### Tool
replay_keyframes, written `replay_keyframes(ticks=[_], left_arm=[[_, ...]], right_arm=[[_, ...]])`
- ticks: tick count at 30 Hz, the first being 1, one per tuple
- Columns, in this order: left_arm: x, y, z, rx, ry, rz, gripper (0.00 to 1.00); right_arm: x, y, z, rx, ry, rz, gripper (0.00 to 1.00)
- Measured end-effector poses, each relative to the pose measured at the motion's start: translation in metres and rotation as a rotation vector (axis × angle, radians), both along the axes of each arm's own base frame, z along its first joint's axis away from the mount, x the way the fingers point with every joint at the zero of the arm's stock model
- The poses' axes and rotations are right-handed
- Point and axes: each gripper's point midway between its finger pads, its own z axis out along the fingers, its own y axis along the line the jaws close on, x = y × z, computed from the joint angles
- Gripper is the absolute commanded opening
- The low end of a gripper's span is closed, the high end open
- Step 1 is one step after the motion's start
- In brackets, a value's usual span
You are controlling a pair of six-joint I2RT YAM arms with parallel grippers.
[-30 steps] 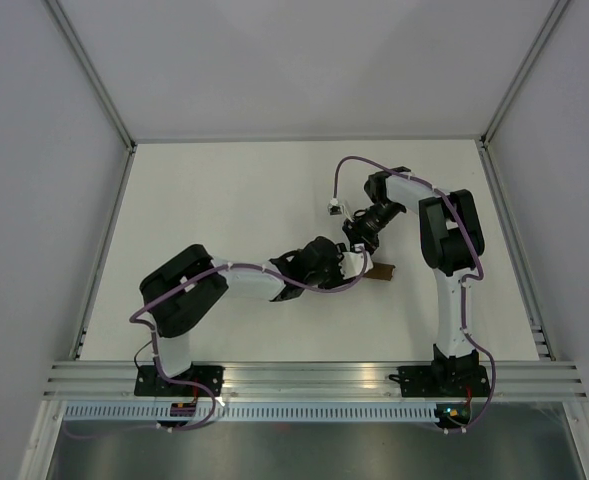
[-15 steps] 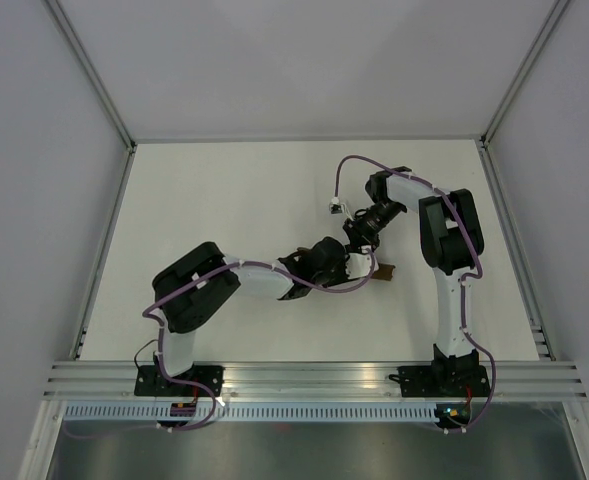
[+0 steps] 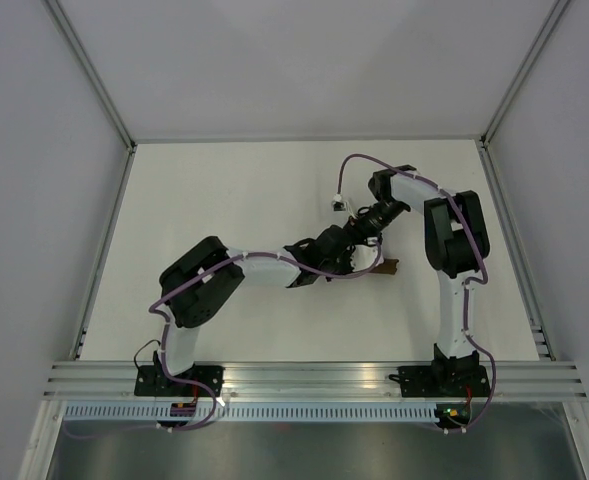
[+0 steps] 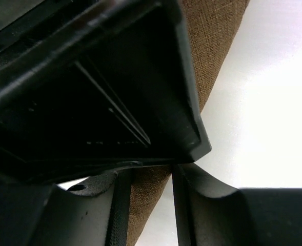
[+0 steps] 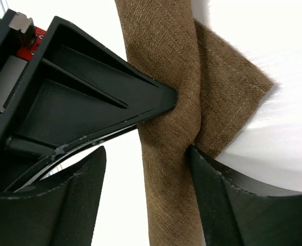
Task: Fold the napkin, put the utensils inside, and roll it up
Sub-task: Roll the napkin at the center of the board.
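Left wrist view: the left pincer (image 4: 151, 184) has its fingers drawn close with a strip of the napkin (image 4: 212, 46) filling the gap between them, so it looks clamped on the cloth. In the right wrist view the right pincer (image 5: 146, 151) stands parted around the same cloth; one finger touches it and the other is clear of it, so it grips nothing. The napkin is bunched into a narrow twisted band with one corner flaring out to the side; whether anything is wrapped inside cannot be told. From above, only a small brown end shows under the two meeting wrists, lying on the white bench (image 3: 234, 190) right of the middle. The woven fabric looks light, limp and a little grippy; it should crease and sag rather than hold shape, so a hold on the thick rolled middle seems safer than on the loose corner.
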Motion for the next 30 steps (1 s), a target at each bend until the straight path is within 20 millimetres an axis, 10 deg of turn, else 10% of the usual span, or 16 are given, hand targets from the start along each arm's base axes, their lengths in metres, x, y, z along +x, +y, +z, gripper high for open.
replay_keyframes(ticks=[8, 21, 26, 30], left_arm=[[0.002, -0.001, 0.001, -0.024, 0.076, -0.042, 0.06], [0.009, -0.005, 0.002, -0.078, 0.292, -0.066, 0.08], [0.015, -0.004, 0.004, -0.113, 0.449, -0.068, 0.10], [0.018, -0.004, 0.005, -0.148, 0.599, -0.075, 0.12]], right_arm=[[0.032, -0.011, 0.003, 0.013, -0.109, -0.081, 0.93], [0.078, -0.087, 0.062, 0.073, -0.317, -0.371, 0.92], [0.060, -0.125, 0.095, 0.076, -0.512, -0.487, 0.95], [0.023, -0.111, 0.117, 0.081, -0.702, -0.448, 0.97]])
